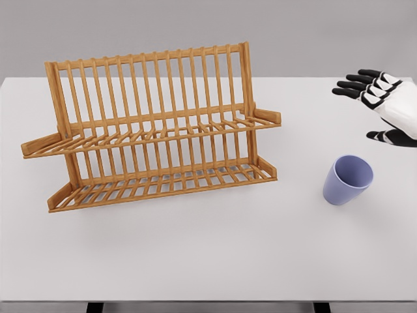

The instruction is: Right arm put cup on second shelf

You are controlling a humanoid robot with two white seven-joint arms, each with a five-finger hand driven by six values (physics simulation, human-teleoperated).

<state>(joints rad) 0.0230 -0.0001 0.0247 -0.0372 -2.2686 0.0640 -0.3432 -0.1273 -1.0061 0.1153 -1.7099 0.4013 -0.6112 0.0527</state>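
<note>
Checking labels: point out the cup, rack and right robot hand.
cup (347,180), head view, on its outer wall.
rack (146,128), head view, on its upper shelf rail.
right robot hand (386,104), head view, on the palm.

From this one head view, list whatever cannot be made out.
- Right hand: its wrist and arm are cut off by the right edge.
- Left arm: outside the frame altogether.
- Cup: its base faces away, hidden by its own wall.
- Table: its legs are cropped at the bottom edge.

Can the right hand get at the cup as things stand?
Probably yes. The right hand is open, above and to the right of the purple cup, with only bare table between; the wooden rack stands well off to the left.
</note>
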